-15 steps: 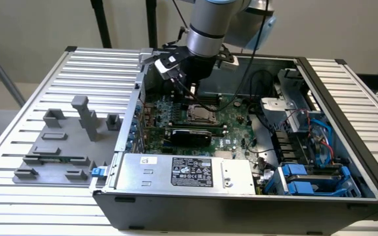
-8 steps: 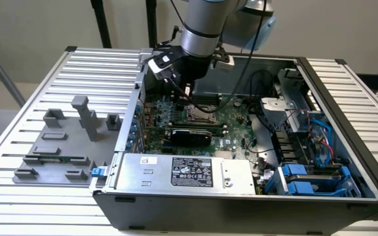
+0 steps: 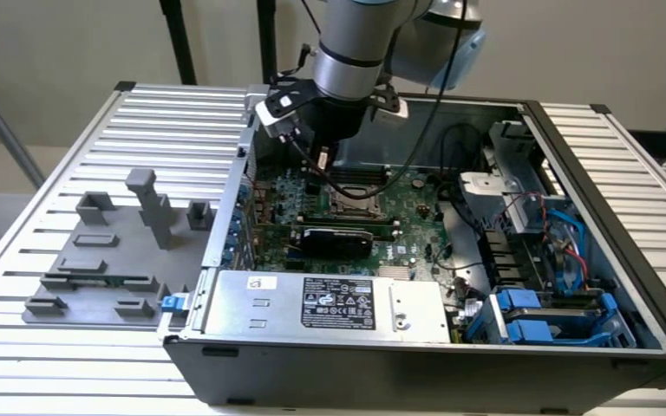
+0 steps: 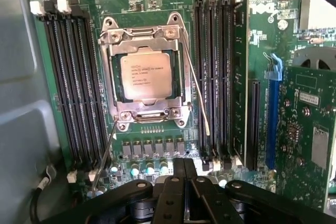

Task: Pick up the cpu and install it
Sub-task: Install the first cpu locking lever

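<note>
Silvery cpu point(image 4: 145, 75) sits flat inside the metal socket frame point(image 4: 112, 39) on the green motherboard point(image 4: 262, 35); the black pincer point(image 4: 184, 165) hovers near it, closed and holding nothing.

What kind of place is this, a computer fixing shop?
Probably a robot lab or workshop bench. A robot arm hangs over an open computer case, which sits on a ribbed metal table beside grey fixture blocks. The cpu sits in its socket.
</note>
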Available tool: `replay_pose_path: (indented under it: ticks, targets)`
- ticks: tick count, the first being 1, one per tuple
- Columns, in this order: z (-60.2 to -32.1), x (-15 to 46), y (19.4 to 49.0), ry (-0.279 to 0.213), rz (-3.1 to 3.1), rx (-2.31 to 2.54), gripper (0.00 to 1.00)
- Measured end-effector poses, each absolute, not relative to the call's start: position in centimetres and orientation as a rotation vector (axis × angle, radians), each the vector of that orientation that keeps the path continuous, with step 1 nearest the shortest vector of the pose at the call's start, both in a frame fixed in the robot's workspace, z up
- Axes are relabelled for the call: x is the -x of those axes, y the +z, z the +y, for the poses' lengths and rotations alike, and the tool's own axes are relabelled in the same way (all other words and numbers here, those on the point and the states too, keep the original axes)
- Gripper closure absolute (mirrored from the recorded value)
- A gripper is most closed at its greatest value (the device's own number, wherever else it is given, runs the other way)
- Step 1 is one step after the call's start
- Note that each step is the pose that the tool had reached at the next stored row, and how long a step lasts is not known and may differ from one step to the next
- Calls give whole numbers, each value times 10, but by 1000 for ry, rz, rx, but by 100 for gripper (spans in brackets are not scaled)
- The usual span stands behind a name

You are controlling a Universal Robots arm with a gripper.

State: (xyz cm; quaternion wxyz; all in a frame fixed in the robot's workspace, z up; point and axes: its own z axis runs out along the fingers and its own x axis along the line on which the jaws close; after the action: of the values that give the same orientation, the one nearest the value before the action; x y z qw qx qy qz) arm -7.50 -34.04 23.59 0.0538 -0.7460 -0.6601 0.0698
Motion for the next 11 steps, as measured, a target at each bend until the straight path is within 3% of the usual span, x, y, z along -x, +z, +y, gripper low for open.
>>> replay_pose_path:
  ticks: [11]
  targets:
    - [-340,75,234,192,-1780,2430,89]
